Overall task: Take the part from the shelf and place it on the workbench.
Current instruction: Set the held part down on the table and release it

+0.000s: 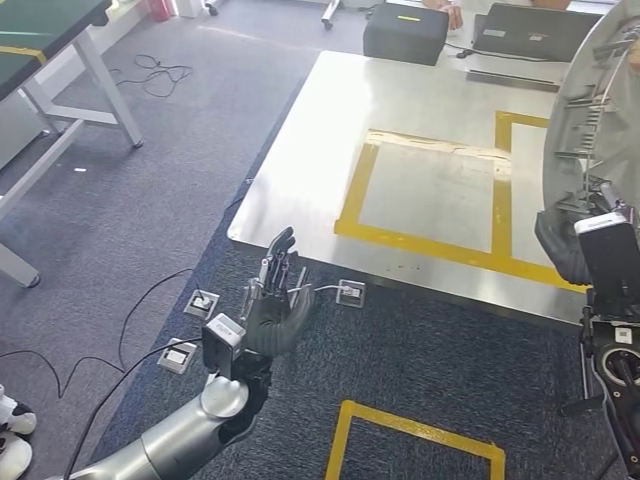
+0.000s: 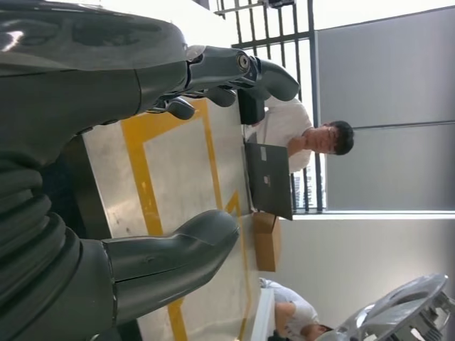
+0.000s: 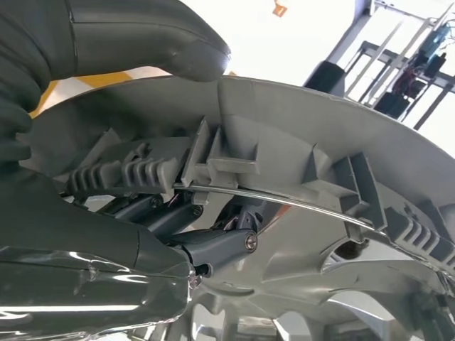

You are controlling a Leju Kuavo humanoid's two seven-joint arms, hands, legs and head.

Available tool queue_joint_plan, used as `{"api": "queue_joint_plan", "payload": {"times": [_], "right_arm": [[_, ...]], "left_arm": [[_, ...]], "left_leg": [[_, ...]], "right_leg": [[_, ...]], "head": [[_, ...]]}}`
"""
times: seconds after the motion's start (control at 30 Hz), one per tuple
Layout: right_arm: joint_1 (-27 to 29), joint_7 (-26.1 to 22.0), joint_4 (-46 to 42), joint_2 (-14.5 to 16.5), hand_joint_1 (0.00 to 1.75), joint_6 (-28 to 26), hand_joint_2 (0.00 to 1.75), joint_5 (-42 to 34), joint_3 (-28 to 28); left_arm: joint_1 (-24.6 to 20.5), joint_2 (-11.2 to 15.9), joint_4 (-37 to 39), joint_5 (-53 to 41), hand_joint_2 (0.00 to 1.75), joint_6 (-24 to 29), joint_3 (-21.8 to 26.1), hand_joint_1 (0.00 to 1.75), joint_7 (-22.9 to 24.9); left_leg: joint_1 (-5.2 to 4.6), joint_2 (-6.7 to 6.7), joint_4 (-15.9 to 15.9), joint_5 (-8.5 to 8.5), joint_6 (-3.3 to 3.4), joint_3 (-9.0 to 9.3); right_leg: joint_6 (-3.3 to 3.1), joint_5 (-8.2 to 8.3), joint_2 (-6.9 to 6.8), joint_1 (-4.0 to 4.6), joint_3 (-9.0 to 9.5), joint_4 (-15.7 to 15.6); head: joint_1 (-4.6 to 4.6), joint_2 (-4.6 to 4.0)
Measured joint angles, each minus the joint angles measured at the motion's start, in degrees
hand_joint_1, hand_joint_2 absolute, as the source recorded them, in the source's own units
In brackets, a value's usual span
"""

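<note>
Holding the part (image 3: 301, 163), a large grey round moulded cover with ribbed clips and a wire ring on its inner face, the right hand (image 3: 177, 213) grips its rim, thumb over the outer edge and darker fingers hooked behind the ribs; in the head view the part (image 1: 596, 120) stands on edge at the right, above the right wrist. Task status, as judged: part is off the shelf and in hand; placing on the workbench is not yet done. Nearest item: left arm, raised from below, left hand (image 1: 278, 300) holding nothing, fingers spread and pointing up, palm turned toward the bench; the wrist view shows thumb and fingers (image 2: 252, 71) well apart. Next: grey carpet with floor sockets, loose cables and a yellow taped outline. Beyond: workbench (image 1: 317, 170), a metal top marked with yellow tape (image 1: 423, 245), its near edge just past the left hand. Far edge: a black case (image 1: 405, 33) and a laptop (image 1: 528, 30), people seated behind.
</note>
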Motion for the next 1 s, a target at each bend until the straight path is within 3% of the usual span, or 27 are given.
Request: {"api": "queue_joint_plan", "payload": {"times": [0.07,0.1,0.13,0.2,0.27,0.37,0.4,0.43,0.47,0.57,0.6,0.63,0.73,0.77,0.8,0.87,0.9,0.93,0.97,1.0], "right_arm": [[-0.6,0.0,1.1,-0.2,1.75,-0.1,1.75,0.0,-0.2],[-1.0,-0.1,1.6,-0.3,1.75,-0.1,1.75,0.0,-0.4],[-1.4,-0.1,2.1,-0.4,1.75,-0.1,1.75,0.0,-0.5],[-1.9,-0.1,2.8,-0.5,1.75,-0.2,1.75,0.0,-0.9],[-2.4,-0.1,3.6,-0.6,1.75,-0.2,1.75,0.1,-1.3],[-2.9,-0.2,4.5,-0.6,1.75,-0.2,1.75,0.4,-1.7],[-3.0,-0.2,4.8,-0.6,1.75,-0.2,1.75,0.5,-1.8],[-2.9,-0.2,5.2,-0.6,1.75,-0.2,1.75,0.5,-1.8],[-2.9,-0.2,5.5,-0.6,1.75,-0.2,1.75,0.5,-1.8],[-3.1,-0.1,6.4,-0.6,1.75,-0.2,1.75,0.8,-2.0],[-3.3,-0.1,6.7,-0.6,1.75,-0.2,1.75,0.9,-2.1],[-3.4,0.0,7.0,-0.6,1.75,-0.2,1.75,1.1,-2.2],[-3.8,0.4,7.8,-0.7,1.75,0.2,1.75,1.5,-2.5],[-4.1,0.6,8.1,-0.8,1.75,0.3,1.75,1.6,-2.6],[-4.3,0.7,8.5,-0.9,1.75,0.3,1.75,1.8,-2.7],[-4.9,0.9,9.4,-1.0,1.75,0.4,1.75,2.0,-2.7],[-5.0,0.9,9.9,-1.1,1.75,0.4,1.75,2.1,-2.7],[-5.1,1.0,10.4,-1.2,1.75,0.5,1.75,2.1,-2.7],[-5.1,1.1,11.0,-1.3,1.75,0.5,1.75,2.1,-2.7],[-5.2,1.1,11.6,-1.3,1.75,0.6,1.75,2.1,-2.7]], "left_arm": [[0.0,-0.1,0.0,0.0,1.75,-0.2,0.0,0.00,0.0],[0.0,-0.1,0.1,0.0,1.75,-0.3,0.0,0.00,0.0],[0.0,-0.1,0.1,0.0,1.75,-0.4,0.0,0.00,-0.1],[-0.1,-0.1,0.2,-0.1,1.75,-0.4,0.0,0.00,-0.1],[-0.4,-0.1,0.2,-0.2,1.75,-0.5,0.0,0.00,-0.2],[-0.5,-0.1,0.2,-0.2,1.75,-0.5,0.0,0.00,-0.2],[-0.4,-0.1,0.3,-0.2,1.75,-0.5,0.0,0.00,-0.2],[-0.4,-0.1,0.3,-0.2,1.75,-0.5,0.0,0.00,-0.2],[-0.4,-0.1,0.3,-0.2,1.75,-0.6,0.0,0.00,-0.2],[-0.4,-0.1,0.4,-0.1,1.75,-0.8,0.0,0.00,-0.2],[-0.4,-0.1,0.4,-0.1,1.75,-0.9,0.0,0.00,-0.3],[-0.5,-0.1,0.5,-0.2,1.75,-0.9,0.0,0.00,-0.3],[-0.8,-0.3,0.5,-0.3,1.75,-0.9,0.0,0.00,-0.8],[-0.9,-0.4,0.5,-0.4,1.75,-0.8,0.0,0.00,-0.9],[-1.0,-0.6,0.5,-0.4,1.75,-0.8,0.0,0.00,-1.0],[-1.1,-0.7,0.7,-0.6,1.75,-0.8,0.0,0.00,-1.0],[-1.0,-0.8,0.8,-0.6,1.75,-0.8,0.0,0.00,-1.1],[-1.0,-0.8,1.0,-0.6,1.75,-0.8,0.0,0.00,-1.1],[-1.0,-0.9,1.1,-0.6,1.75,-0.8,0.0,0.00,-1.2],[-1.0,-0.9,1.1,-0.6,1.75,-0.8,0.0,0.00,-1.3]], "left_leg": [[-0.17,-0.15,0.1,-1.24,-0.39,1.34],[-0.26,-0.24,0.1,-1.76,-0.70,1.70],[-0.36,-0.34,0.3,-2.12,-1.04,1.99],[-0.39,-0.35,0.6,-2.63,-1.66,2.30],[-0.34,0.01,4.5,-3.29,-2.12,0.45],[-0.21,0.40,15.9,-6.76,-2.73,-7.44],[-0.19,0.42,18.0,-7.75,-2.77,-9.58],[-0.20,0.42,18.1,-7.75,-2.66,-10.78],[-0.29,0.41,16.1,-6.38,-2.40,-10.87],[-0.90,0.40,3.9,2.57,-0.84,-7.67],[-1.11,0.39,1.5,4.49,-0.46,-6.92],[-1.27,0.39,0.4,5.30,-0.27,-6.58],[-0.98,0.43,-0.1,4.92,0.02,-5.75],[-0.79,0.45,-0.4,4.75,0.27,-5.30],[-0.61,0.47,-0.6,4.52,0.49,-4.85],[-0.57,0.47,-0.6,3.88,0.81,-4.25],[-0.51,0.45,-0.6,3.52,0.76,-3.94],[-0.40,0.41,-0.4,3.10,0.65,-3.56],[-0.25,0.35,-0.2,2.61,0.43,-3.16],[-0.09,0.29,0.2,2.05,0.14,-2.80]], "right_leg": [[-0.50,6.92,-0.13,0.15,0.88,-8.0],[-0.79,9.09,-0.11,0.29,1.29,-10.3],[-1.11,9.82,-0.12,0.39,1.53,-11.5],[-1.80,9.48,0.06,0.38,2.66,-11.6],[-2.42,9.12,0.16,0.24,3.60,-11.7],[-2.96,8.01,0.27,0.39,4.67,-11.8],[-3.00,7.52,0.32,0.50,5.16,-11.8],[-3.02,6.98,0.38,0.61,5.80,-11.8],[-3.02,6.40,0.43,0.73,6.56,-11.8],[-2.78,4.72,0.56,1.07,8.59,-11.8],[-2.56,4.24,0.62,1.14,8.87,-11.7],[-2.30,3.84,0.69,1.12,9.00,-11.7],[-1.43,2.49,0.63,1.05,9.02,-11.3],[-1.09,1.52,0.50,1.03,8.29,-9.6],[-0.76,0.14,0.35,0.92,6.78,-6.6],[-0.05,-2.74,0.20,0.70,2.04,2.1],[0.24,-3.26,0.18,0.53,-0.17,5.3],[0.51,-2.61,0.15,0.33,-1.50,6.5],[0.79,-0.66,0.09,0.10,-1.66,5.2],[1.09,2.19,-0.01,-0.17,-0.92,1.8]], "head": [[0.25,0.00],[0.33,0.00],[0.46,0.00],[0.51,0.00],[0.39,0.01],[-0.01,0.01],[-0.08,0.00],[-0.14,0.00],[-0.20,0.00],[-0.21,0.00],[-0.14,0.01],[-0.07,0.01],[-0.14,0.01],[-0.06,0.01],[0.04,0.01],[0.25,0.00],[0.26,0.01],[0.26,0.01],[0.27,0.01],[0.28,0.01]]}}
